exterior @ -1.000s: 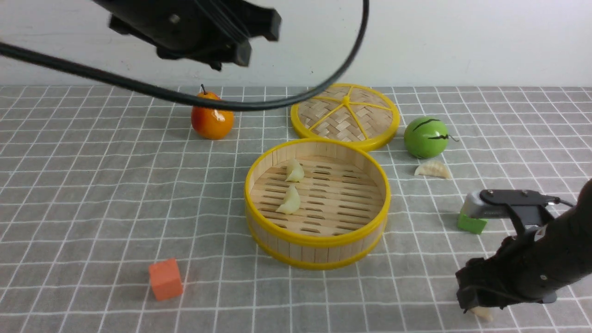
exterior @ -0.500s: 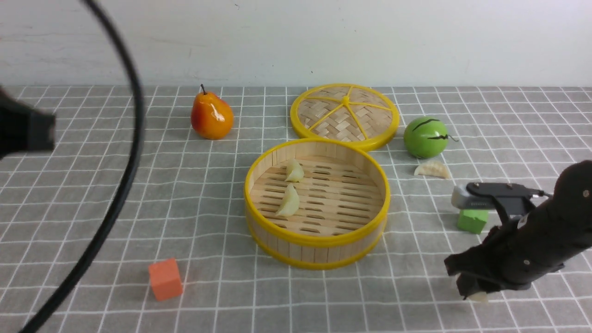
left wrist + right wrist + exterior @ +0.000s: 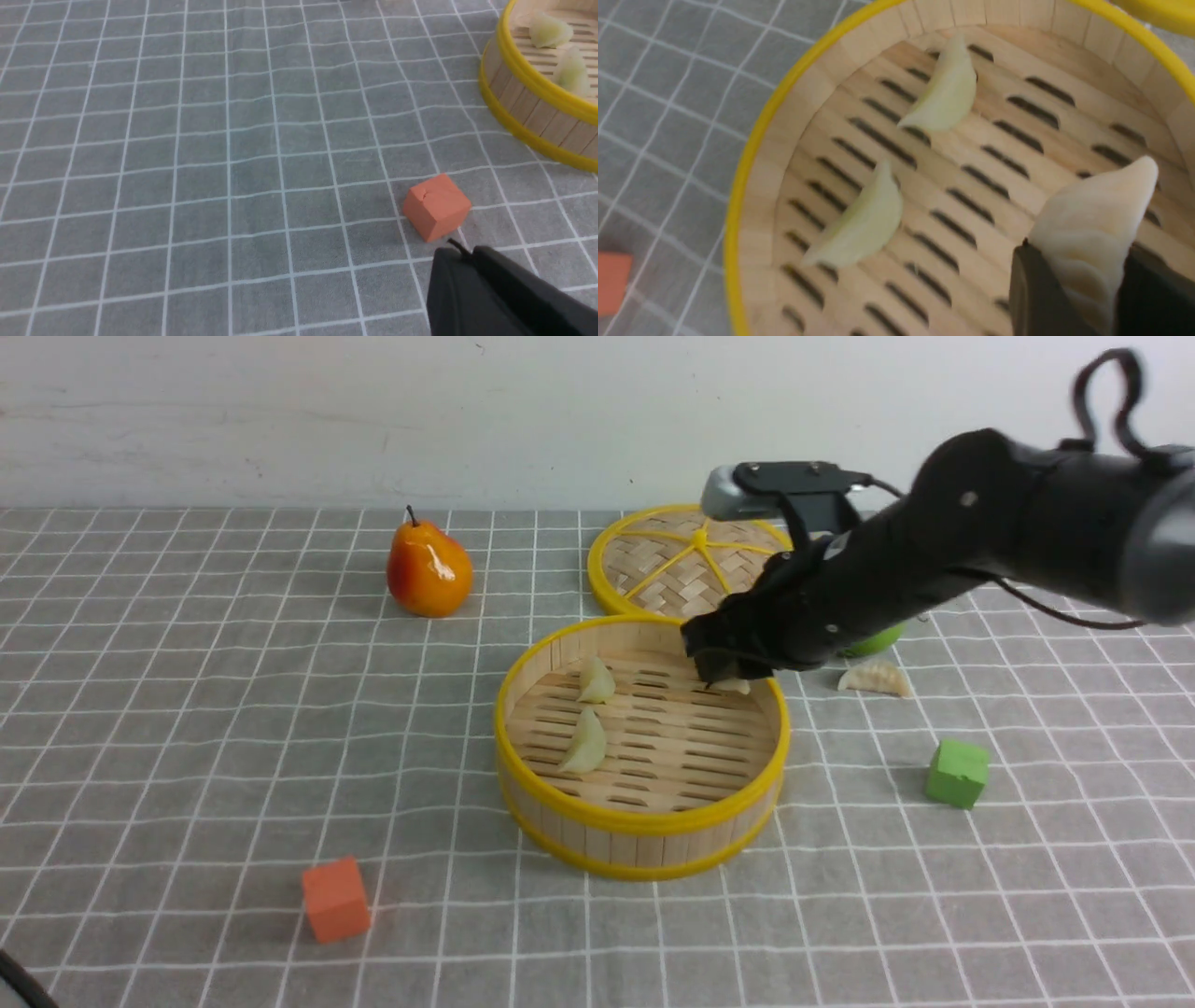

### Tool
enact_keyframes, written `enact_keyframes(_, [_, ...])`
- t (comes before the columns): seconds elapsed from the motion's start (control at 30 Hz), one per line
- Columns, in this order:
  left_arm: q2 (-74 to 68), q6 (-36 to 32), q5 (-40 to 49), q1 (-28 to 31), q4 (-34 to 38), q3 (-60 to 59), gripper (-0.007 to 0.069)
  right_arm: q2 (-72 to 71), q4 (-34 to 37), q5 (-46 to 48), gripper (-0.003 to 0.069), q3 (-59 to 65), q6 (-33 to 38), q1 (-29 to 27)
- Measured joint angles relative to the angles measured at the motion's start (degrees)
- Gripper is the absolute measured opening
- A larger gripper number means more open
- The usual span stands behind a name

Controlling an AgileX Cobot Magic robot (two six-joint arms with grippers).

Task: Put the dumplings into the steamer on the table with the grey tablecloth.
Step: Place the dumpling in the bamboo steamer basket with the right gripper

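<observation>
On the grey tablecloth [image 3: 187, 709] sits the steamer [image 3: 644, 821]. Over its 1 o'clock side hangs the right gripper [image 3: 733, 683], jaws half-closed on a dumpling [image 3: 1097, 219]. Two dumplings [image 3: 585, 742] lie inside toward 10 o'clock and a fourth dumpling [image 3: 872, 678] on the cloth at 2 o'clock; the left gripper [image 3: 460, 254] hangs nearly closed above the cloth.

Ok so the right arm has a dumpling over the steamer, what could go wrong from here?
One: the right pincer grips the pale pleated crescent dumpling close to the far right wall of the round bamboo steamer with yellow rims; released there, it might clip the rim and fall outside.
Two: the remaining cream dumpling on the grey cloth lies right beside the round green toy fruit, so picking it may knock the fruit.
</observation>
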State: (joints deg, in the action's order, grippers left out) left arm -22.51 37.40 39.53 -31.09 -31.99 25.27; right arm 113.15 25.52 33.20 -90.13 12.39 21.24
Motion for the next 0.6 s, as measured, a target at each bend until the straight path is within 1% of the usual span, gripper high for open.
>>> enact_keyframes(0.17, [1.37, 0.04, -3.29, 0.00, -0.86, -0.85, 0.0027, 11.85, -0.48, 1.70, 0.0183, -10.95, 0.00, 0.00])
enact_keyframes(0.23, [1.37, 0.04, -3.56, 0.00, -1.35, -0.85, 0.0027, 14.54, -0.71, 3.66, 0.0185, -13.85, 0.00, 0.00])
enact_keyframes(0.33, [1.37, 0.04, -3.56, 0.00, -1.64, -0.85, 0.0027, 16.44, -1.23, 5.00, 0.0212, -15.93, 0.00, 0.00])
enact_keyframes(0.37, [1.37, 0.04, -3.67, 0.00, -1.77, -0.85, 0.0027, 16.76, -1.98, 5.61, 0.0254, -16.53, 0.00, 0.00])
enact_keyframes(0.43, [1.37, 0.04, -3.73, 0.00, -1.82, -0.85, 0.0027, 16.76, -2.64, 6.85, 0.0316, -17.13, 0.00, 0.00])
enact_keyframes(0.5, [1.37, 0.04, -3.73, 0.00, -1.90, -0.85, 0.0027, 16.76, -3.25, 9.02, 0.0365, -18.10, 0.00, 0.00])
enact_keyframes(0.6, [1.37, 0.04, -3.73, 0.00, -2.42, -0.85, 0.0027, 16.09, -3.91, 16.61, 0.0442, -21.73, 0.06, -0.18])
